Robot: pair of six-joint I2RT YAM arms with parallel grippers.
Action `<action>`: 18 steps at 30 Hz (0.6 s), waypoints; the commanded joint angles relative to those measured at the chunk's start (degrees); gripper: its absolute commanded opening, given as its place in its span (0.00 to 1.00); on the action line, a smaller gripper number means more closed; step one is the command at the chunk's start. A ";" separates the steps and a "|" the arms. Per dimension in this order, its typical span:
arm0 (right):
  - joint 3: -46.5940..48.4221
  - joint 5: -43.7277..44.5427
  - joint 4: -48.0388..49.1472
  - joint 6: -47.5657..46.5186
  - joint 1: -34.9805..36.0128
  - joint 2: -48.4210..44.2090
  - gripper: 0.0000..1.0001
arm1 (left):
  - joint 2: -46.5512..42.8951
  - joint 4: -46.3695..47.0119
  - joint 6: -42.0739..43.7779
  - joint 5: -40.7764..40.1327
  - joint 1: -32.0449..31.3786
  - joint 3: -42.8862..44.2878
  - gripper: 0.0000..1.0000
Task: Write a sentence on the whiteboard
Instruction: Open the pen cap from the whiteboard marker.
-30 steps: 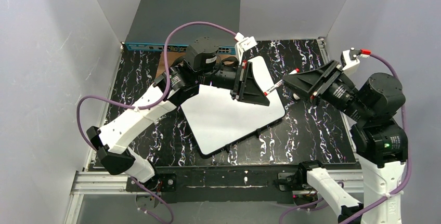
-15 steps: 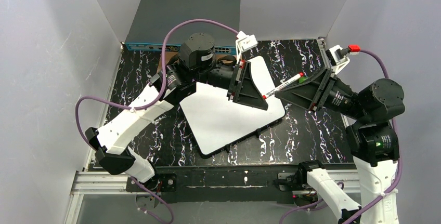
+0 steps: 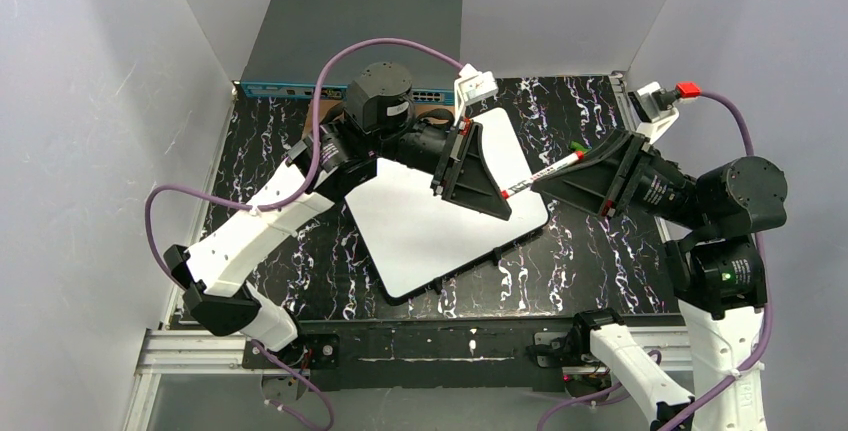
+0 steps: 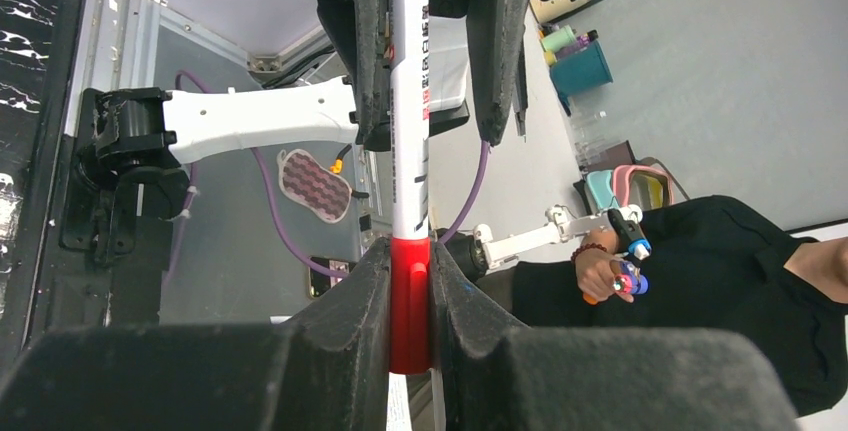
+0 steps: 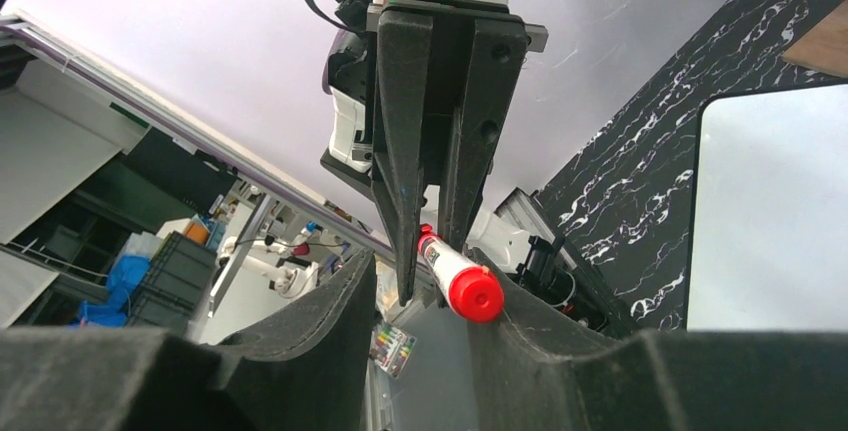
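The whiteboard [image 3: 430, 231], a blank white panel with rounded corners and a thin black edge, is seen lying flat and skewed at the middle of the black marbled table [image 3: 600, 251], its far corner pointing towards the grey network switch [image 3: 350, 46] at the back. No writing can be made out on its surface. Above its right edge, a white marker [image 4: 410, 101] with a red end is held off the board, slanting between the two arms. The left arm is stretched diagonally across the table, and the left gripper [image 4: 410, 251] is clenched on the marker's red section. The right arm is reached in from the right edge, and the right gripper [image 5: 425, 301] is set around the marker's other end, with its jaws parted and a gap left on one side.
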 commanded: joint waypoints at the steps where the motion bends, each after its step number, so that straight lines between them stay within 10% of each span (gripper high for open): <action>1: -0.09 -1.20 6.40 1.75 0.05 0.93 0.44 | 1.04 -0.64 0.14 2.09 -0.30 2.52 0.00; 18: -2.84 -5.87 6.81 2.97 0.05 0.22 0.34 | 2.68 -0.30 0.23 1.79 -1.00 3.91 0.00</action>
